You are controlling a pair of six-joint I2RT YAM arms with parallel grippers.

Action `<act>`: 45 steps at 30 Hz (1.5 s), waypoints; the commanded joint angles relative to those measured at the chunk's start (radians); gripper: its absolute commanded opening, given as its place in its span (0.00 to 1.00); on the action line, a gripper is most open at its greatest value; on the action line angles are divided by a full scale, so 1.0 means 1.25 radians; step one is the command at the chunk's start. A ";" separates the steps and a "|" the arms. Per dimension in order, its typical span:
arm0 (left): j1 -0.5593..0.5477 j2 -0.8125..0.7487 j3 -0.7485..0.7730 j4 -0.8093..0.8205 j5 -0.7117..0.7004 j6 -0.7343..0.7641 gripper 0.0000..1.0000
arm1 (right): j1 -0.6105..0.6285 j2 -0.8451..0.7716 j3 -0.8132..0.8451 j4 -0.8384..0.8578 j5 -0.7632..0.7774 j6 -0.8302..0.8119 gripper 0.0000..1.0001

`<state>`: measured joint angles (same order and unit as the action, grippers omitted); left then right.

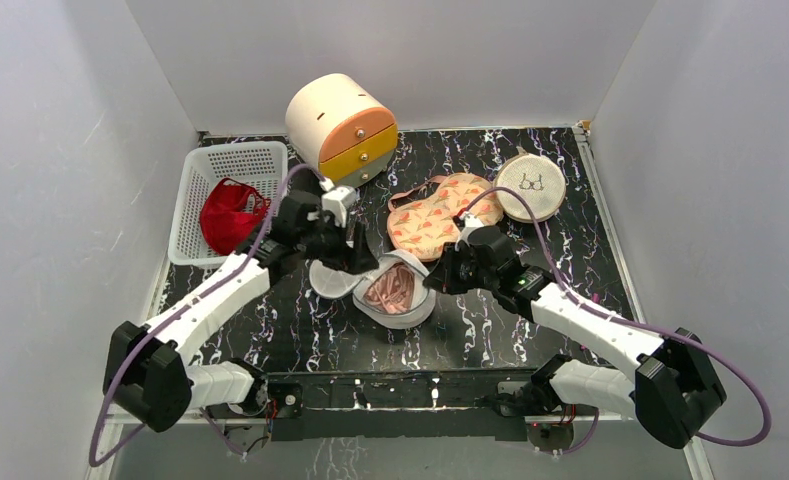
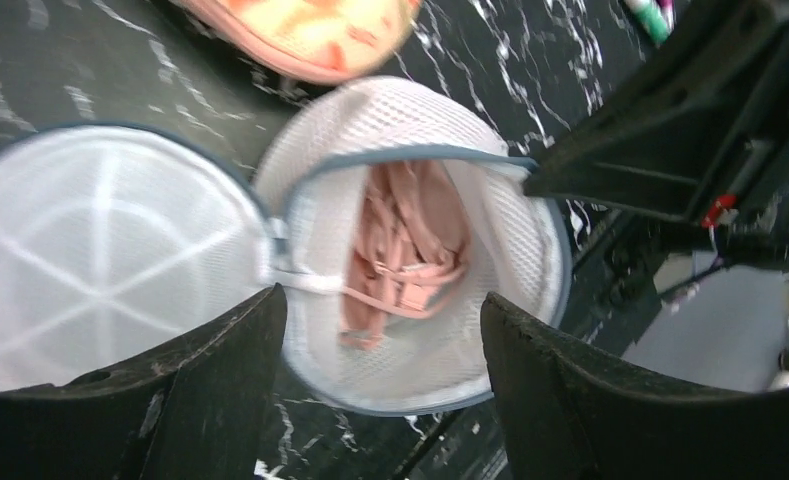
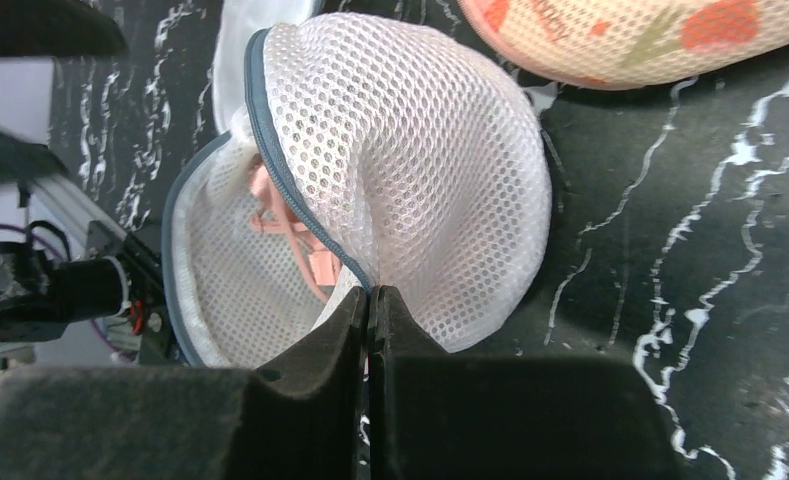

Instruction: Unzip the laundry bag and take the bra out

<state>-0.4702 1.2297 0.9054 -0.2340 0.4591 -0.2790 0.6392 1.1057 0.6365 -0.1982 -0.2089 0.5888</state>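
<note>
Laundry bag (image 3: pixel 430 150) is sitting mid-tabletop (image 1: pixel 470 335), between the two arms. The zip is already undone, and the round lid (image 2: pixel 100 250) is lying flapped out flat to the left, joined to the bag at the rim. The bra (image 2: pixel 405 250), pink and bunched, is lying wholly inside the mouth.

The right gripper (image 3: pixel 370 295) is pinching the blue-grey rim band, with its fingers (image 3: pixel 300 390) pressed together on the mesh edge. The left gripper (image 2: pixel 382 300) is hovering over the open mouth, its fingers spread wide and touching nothing.

Judged step: the left arm is lining up to reach in for the bra while the right is steadying the bag.

Risks:
- The right hold is biting only a thin fold of rim. A firm pull on the bra could slip it, and then the bag would drag along.
- Straps could be snagging on the zip edge or on the white tab crossing the mouth.
- The left fingers could be closing on mesh lining together with the bra.
- The two wrists are working close together, so contact is possible on the way in.

Surroundings:
- A peach patterned pouch (image 1: pixel 435 215) is lying just behind the bag.
- A beige round pouch with a bra icon (image 1: pixel 530 185) is lying at the far right.
- A white basket (image 1: pixel 195 190) holding a red garment (image 1: pixel 232 215) is standing at the far left.
- A round drawer box (image 1: pixel 342 125) is standing at the back.
- Nothing is blocking the mouth except the nearby body of the right gripper.
</note>
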 commanded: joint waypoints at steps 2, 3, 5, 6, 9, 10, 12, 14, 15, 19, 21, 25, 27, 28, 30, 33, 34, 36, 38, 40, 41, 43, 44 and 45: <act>-0.141 -0.005 0.003 0.001 -0.083 -0.012 0.66 | 0.000 0.010 -0.045 0.137 -0.096 0.057 0.00; -0.166 0.010 0.012 -0.002 -0.099 -0.004 0.64 | -0.001 0.011 -0.050 0.143 -0.100 0.064 0.00; -0.207 0.044 0.032 -0.016 -0.142 0.014 0.57 | -0.001 0.008 -0.057 0.142 -0.092 0.068 0.00; -0.222 0.066 0.040 -0.022 -0.157 0.022 0.52 | 0.000 0.003 -0.056 0.133 -0.080 0.069 0.00; -0.250 0.092 0.047 -0.008 -0.162 0.006 0.40 | 0.000 -0.015 -0.043 0.071 -0.025 0.060 0.00; -0.254 0.093 0.038 0.015 -0.160 -0.014 0.38 | -0.001 -0.025 -0.038 0.054 -0.003 0.058 0.00; -0.260 0.088 0.006 0.082 -0.156 -0.066 0.34 | 0.000 -0.040 -0.032 0.034 0.029 0.052 0.00; -0.263 0.092 -0.034 0.162 -0.153 -0.122 0.30 | 0.000 -0.053 -0.035 0.036 0.041 0.048 0.00; -0.265 0.097 -0.047 0.199 -0.159 -0.147 0.29 | 0.000 -0.055 -0.035 0.038 0.042 0.049 0.00; -0.268 0.107 -0.079 0.295 -0.249 -0.233 0.21 | -0.001 -0.057 -0.033 0.038 0.036 0.049 0.00; -0.270 0.133 -0.088 0.341 -0.277 -0.261 0.19 | 0.000 -0.057 -0.033 0.036 0.035 0.048 0.00; -0.273 0.169 -0.101 0.412 -0.307 -0.307 0.18 | -0.001 -0.063 -0.034 0.035 0.037 0.045 0.00; -0.275 0.191 -0.105 0.435 -0.322 -0.318 0.18 | 0.000 -0.065 -0.032 0.036 0.040 0.044 0.00; -0.278 0.200 -0.105 0.441 -0.332 -0.322 0.17 | 0.000 -0.066 -0.032 0.036 0.041 0.044 0.00; -0.283 0.209 -0.108 0.459 -0.352 -0.325 0.17 | 0.000 -0.067 -0.031 0.039 0.042 0.044 0.00; -0.295 0.215 -0.119 0.487 -0.384 -0.324 0.18 | -0.001 -0.065 -0.030 0.040 0.041 0.042 0.00; -0.298 0.220 -0.123 0.501 -0.390 -0.326 0.18 | -0.001 -0.065 -0.029 0.041 0.040 0.041 0.00; -0.298 0.237 -0.128 0.521 -0.389 -0.337 0.20 | 0.000 -0.061 -0.028 0.042 0.041 0.039 0.00; -0.306 0.258 -0.125 0.528 -0.395 -0.347 0.23 | 0.000 -0.058 -0.025 0.042 0.041 0.037 0.00; -0.309 0.279 -0.123 0.530 -0.405 -0.357 0.27 | -0.001 -0.056 -0.023 0.043 0.039 0.038 0.00; -0.311 0.288 -0.122 0.535 -0.411 -0.360 0.27 | 0.000 -0.055 -0.022 0.043 0.038 0.038 0.00; -0.315 0.300 -0.122 0.535 -0.430 -0.358 0.27 | 0.000 -0.057 -0.022 0.043 0.038 0.038 0.00; -0.316 0.304 -0.123 0.533 -0.438 -0.357 0.27 | 0.000 -0.056 -0.023 0.043 0.038 0.039 0.00; -0.316 0.308 -0.124 0.534 -0.444 -0.354 0.28 | 0.000 -0.057 -0.023 0.043 0.038 0.039 0.00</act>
<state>-0.8555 1.6085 0.7536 0.3973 -0.0303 -0.7181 0.6395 1.0439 0.5629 -0.1730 -0.1780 0.6525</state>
